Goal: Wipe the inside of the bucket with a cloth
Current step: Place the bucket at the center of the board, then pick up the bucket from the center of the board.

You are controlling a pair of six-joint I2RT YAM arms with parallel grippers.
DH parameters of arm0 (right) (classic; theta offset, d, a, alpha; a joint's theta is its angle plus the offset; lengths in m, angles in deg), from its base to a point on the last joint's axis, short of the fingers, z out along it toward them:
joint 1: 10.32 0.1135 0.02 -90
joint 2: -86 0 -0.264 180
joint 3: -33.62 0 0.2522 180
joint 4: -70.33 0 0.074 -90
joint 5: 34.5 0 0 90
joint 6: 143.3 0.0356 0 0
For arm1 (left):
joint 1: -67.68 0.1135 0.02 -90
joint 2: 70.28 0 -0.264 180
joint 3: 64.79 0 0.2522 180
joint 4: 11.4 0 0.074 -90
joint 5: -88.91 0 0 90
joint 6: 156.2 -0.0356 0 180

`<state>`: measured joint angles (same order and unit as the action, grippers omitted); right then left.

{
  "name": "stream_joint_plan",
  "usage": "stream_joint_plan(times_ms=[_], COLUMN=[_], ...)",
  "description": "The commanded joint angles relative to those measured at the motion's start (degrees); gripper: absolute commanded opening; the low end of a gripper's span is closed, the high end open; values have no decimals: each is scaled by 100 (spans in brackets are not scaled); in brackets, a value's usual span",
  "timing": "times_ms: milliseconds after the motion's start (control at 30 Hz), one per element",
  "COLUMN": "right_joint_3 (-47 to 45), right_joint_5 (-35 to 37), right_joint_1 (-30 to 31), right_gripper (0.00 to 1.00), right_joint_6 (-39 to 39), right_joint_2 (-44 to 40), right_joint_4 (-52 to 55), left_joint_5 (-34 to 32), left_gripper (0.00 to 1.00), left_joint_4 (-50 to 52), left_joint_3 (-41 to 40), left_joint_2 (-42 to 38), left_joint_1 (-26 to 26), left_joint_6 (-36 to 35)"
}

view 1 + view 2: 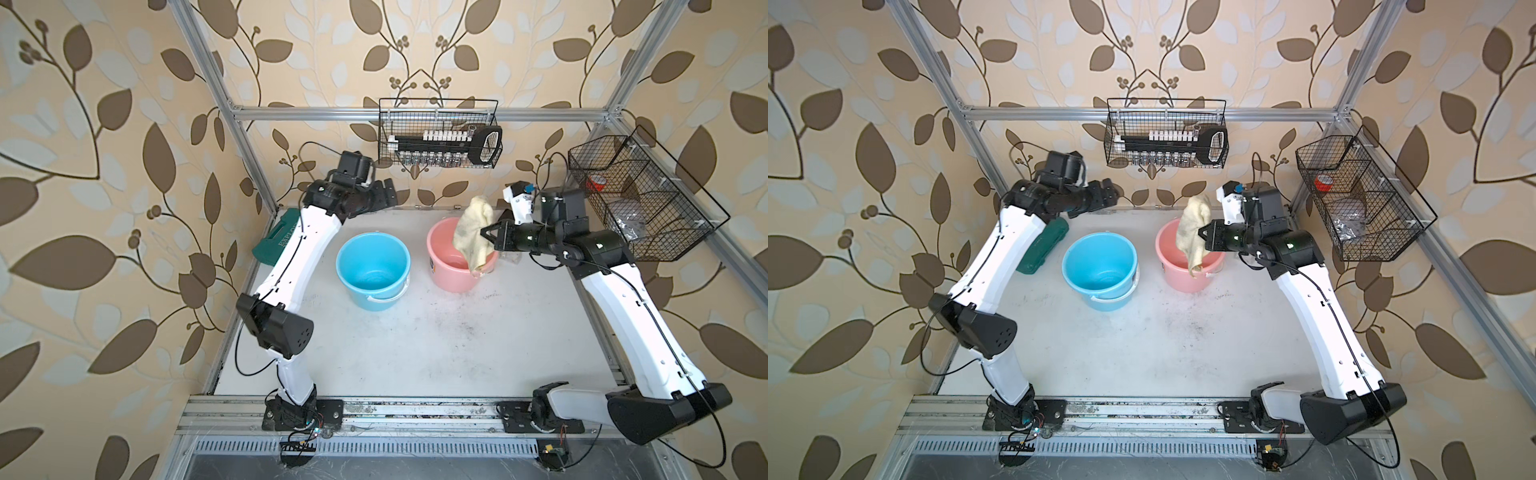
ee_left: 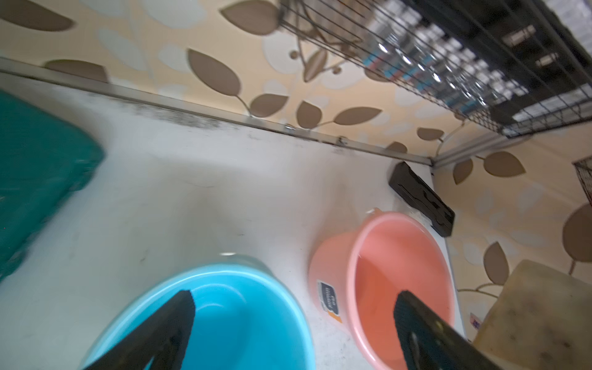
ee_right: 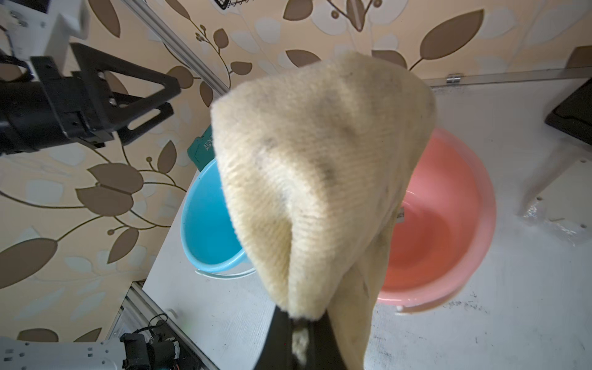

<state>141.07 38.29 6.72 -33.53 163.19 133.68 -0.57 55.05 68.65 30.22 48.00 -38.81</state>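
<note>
on the scuffed white desk [image 1: 415, 340] the right hand [image 1: 485, 233] is pinching the cloth [image 1: 469, 224] tight, dangling it over the pink bucket [image 1: 444, 266], while the left hand [image 1: 388, 195] is gaping empty; lowering it inside looks next.

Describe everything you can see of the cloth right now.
The cloth is a pale yellowish-beige ribbed rag with dingy brownish smudges, soft and limp. The right gripper pinches a fold in mid-air; one part stands above the grip, the rest dangles over the pink bucket. Whether its lower tip touches the rim is unclear.
</note>
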Motion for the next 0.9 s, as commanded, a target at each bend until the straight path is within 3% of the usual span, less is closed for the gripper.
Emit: stream_joint_plan(times_ms=[0,100,200,400,667,767,867], right_joint_3=[500,1031,1423,1706,1679,1623,1598], right_joint_5=[285,628,872,821,648,657,674], right_joint_1=[512,1107,1526,1815,1840,1845,1844], right_gripper=[0,0,0,0,0,0,0], right_joint_6=[55,-68,-89,103,344,362,372], right_joint_2=[446,951,1345,1799,2050,2080,2108], right_joint_4=[66,234,301,168,8,-11,-28], left_joint_5=[-378,-605,-434,135,567,671,660], left_gripper=[99,99,99,99,81,73,70], left_joint_4=[288,339,260,46,-176,-143,-19], left_joint_3=[-835,-1552,-2280,-3293,-3861,-3847,-3768], left_joint_2=[-589,-1130,-1569,-2049,-1834,-1544,-1396], left_joint_1=[135,327,647,1179,1300,1300,1300], left_joint_6=[50,47,62,25,-143,-164,-217])
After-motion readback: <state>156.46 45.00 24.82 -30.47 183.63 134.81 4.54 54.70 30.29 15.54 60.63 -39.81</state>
